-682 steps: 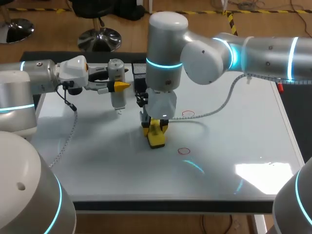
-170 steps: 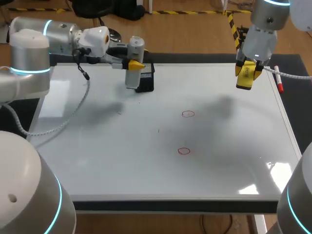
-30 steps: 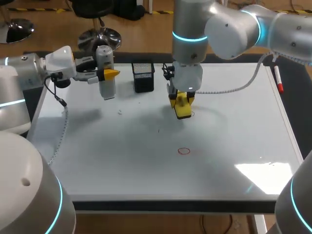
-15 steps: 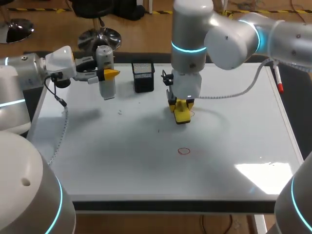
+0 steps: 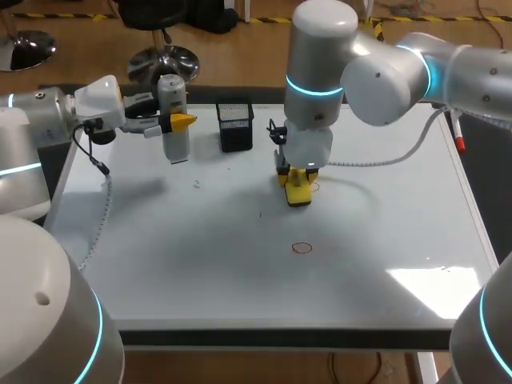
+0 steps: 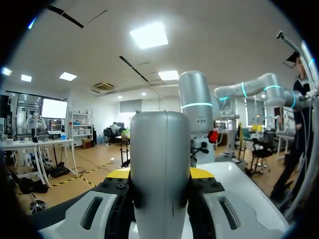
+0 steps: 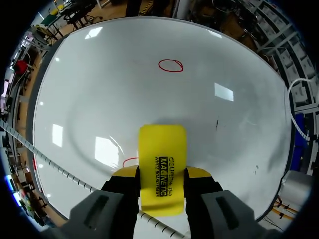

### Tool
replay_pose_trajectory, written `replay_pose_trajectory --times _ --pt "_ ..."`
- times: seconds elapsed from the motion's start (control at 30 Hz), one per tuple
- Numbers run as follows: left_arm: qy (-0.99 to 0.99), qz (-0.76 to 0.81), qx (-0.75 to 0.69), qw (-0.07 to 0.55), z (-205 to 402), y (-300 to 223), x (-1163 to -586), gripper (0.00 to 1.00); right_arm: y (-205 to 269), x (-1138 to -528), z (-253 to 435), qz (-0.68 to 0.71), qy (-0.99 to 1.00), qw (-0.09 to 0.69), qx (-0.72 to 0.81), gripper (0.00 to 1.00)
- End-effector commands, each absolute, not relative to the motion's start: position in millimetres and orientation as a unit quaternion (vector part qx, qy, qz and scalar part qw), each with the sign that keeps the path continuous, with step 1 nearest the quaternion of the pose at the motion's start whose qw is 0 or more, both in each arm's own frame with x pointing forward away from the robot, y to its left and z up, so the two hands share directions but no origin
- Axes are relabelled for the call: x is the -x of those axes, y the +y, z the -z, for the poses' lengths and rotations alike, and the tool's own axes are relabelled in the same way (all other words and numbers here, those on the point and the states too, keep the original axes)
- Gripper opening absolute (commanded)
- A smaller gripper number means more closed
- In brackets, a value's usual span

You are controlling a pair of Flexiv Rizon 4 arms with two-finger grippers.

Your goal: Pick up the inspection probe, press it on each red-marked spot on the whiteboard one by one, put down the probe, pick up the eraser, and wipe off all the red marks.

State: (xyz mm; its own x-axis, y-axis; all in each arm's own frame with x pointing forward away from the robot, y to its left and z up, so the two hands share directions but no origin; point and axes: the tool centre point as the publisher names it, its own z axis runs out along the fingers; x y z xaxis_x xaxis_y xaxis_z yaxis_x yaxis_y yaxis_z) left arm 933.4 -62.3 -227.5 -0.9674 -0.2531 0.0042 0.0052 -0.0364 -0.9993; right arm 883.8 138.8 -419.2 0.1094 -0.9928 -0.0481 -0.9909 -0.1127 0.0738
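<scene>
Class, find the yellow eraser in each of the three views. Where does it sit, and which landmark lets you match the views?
Head view: the eraser is in the right hand, at the middle of the whiteboard.
Left wrist view: not visible; the probe fills the foreground.
Right wrist view: the eraser is between the hand's fingers.
Shared landmark: the whole red circle, ahead of the eraser.
</scene>
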Motion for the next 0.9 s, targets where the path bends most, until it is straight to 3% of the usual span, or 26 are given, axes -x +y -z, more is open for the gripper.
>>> replay_pose_trajectory --times 0.03,0.9 --pt "0.688 0.714 0.090 0.091 226.8 -62.4 -933.3 0.00 141.8 -888.8 423.0 0.043 -0.665 0.013 -0.745 0.00" --pt "0.688 0.714 0.090 0.091 226.8 -62.4 -933.3 0.00 131.9 -885.6 437.7 0.058 -0.672 0.025 -0.738 0.00"
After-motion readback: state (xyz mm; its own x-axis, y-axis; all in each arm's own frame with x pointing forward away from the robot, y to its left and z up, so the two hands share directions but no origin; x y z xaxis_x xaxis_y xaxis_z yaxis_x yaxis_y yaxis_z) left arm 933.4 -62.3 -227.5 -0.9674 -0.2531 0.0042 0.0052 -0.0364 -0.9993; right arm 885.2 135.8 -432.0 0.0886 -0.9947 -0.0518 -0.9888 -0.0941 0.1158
